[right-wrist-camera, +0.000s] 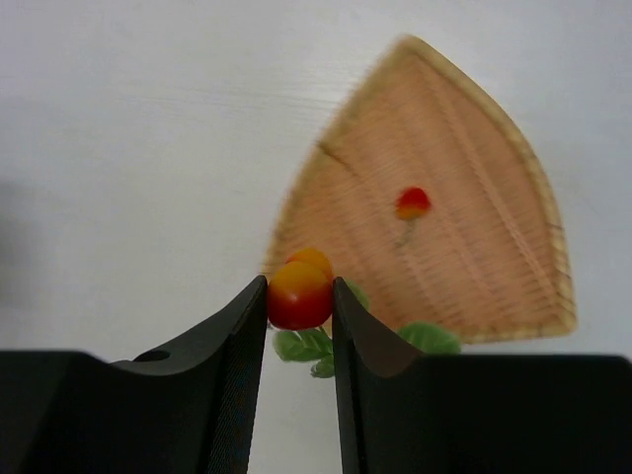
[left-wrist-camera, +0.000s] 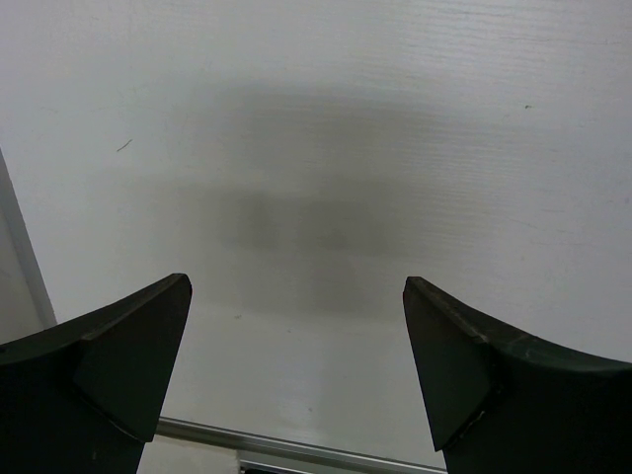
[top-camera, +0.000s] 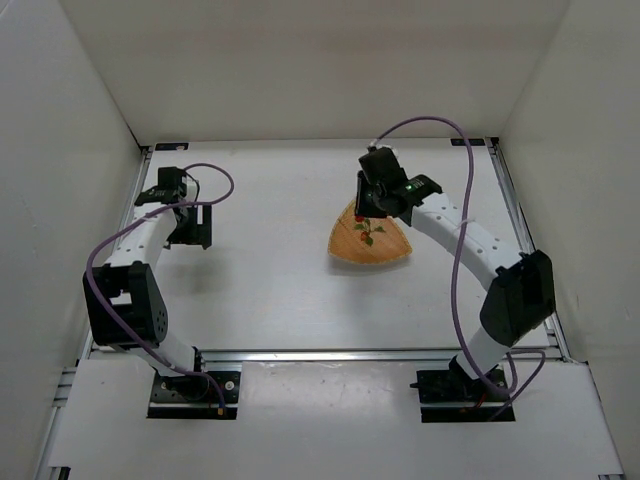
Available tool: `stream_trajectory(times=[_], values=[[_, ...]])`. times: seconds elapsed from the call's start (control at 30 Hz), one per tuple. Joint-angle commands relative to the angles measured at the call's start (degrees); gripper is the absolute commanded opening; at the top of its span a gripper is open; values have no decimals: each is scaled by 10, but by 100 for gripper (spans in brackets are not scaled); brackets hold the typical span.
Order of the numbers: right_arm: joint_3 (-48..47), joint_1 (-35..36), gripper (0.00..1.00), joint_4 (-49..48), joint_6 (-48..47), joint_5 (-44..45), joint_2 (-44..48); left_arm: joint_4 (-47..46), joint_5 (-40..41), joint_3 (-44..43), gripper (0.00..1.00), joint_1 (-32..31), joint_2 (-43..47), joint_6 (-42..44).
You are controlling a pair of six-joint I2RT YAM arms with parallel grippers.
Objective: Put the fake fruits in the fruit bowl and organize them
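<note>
while the left gripper (left-wrist-camera: 296, 286) gapes empty, the raised right gripper (right-wrist-camera: 298, 283) pinches leafy fruit (right-wrist-camera: 297, 298).

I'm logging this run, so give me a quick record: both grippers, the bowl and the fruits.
left gripper: open, empty, over the table
right gripper: shut on leafy fruit, red-orange with green leaves
bowl: tan, woven, on the table
in bowl: one small red fruit
status: leafy fruit not yet released
</note>
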State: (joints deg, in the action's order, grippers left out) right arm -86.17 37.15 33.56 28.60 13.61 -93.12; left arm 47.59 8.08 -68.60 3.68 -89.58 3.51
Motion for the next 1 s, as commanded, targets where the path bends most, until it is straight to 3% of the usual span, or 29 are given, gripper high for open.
stream_trajectory(times=[0.0, 0.07, 0.17, 0.2, 0.27, 0.3, 0.37, 0.57, 0.8, 0.97], values=[[37, -32, 7, 33, 23, 42, -20, -6, -5, 4, 100, 3, 22, -5], [26, -59, 10, 33, 7, 34, -43, -6, -10, 4, 100, 3, 22, -5], [-3, -79, 24, 44, -25, 8, -74, 0, -16, 4, 100, 3, 27, -5], [-11, -86, 46, 44, -30, 2, -81, 0, -16, 4, 100, 3, 33, -5], [-36, -86, 69, 66, -46, -5, -93, 0, -16, 10, 100, 3, 38, -5], [-41, -86, 88, 71, -46, -5, -93, 0, -16, 10, 100, 3, 38, -5], [-35, -86, 97, 71, -46, 10, -63, 0, -16, 15, 100, 3, 44, -5], [25, -114, 100, 71, -21, 28, 81, 0, -16, 21, 100, 15, 55, -5], [257, -252, 100, 85, 20, -28, 298, 0, -26, 26, 100, 39, 55, -5], [389, -332, 100, 92, 28, -52, 398, 0, -26, 26, 100, 56, 60, -5]])
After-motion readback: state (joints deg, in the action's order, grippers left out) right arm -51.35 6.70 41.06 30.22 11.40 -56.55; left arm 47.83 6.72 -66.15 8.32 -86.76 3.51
